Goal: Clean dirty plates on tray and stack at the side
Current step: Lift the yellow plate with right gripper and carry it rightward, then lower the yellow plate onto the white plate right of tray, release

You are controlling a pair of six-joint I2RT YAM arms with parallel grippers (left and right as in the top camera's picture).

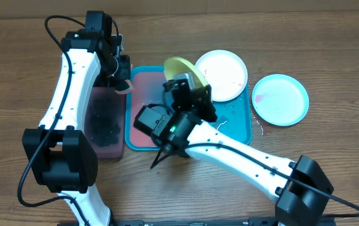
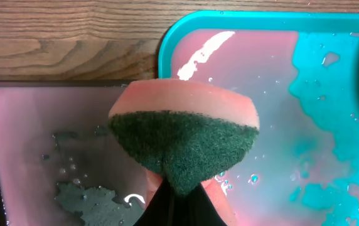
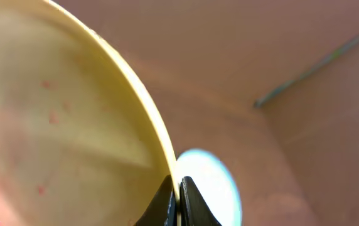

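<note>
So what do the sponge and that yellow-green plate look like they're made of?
The sponge looks like soft pink foam backed with a coarse, fibrous green scouring layer. The yellow-green plate seems thin plastic, smooth and slightly glossy: a thin rim and soft reflections show.

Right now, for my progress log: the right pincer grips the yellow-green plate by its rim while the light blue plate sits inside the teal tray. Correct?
No. The overhead view shows the light blue plate on the table beside the teal tray. The right pincer does grip the yellow-green plate by its rim.
</note>
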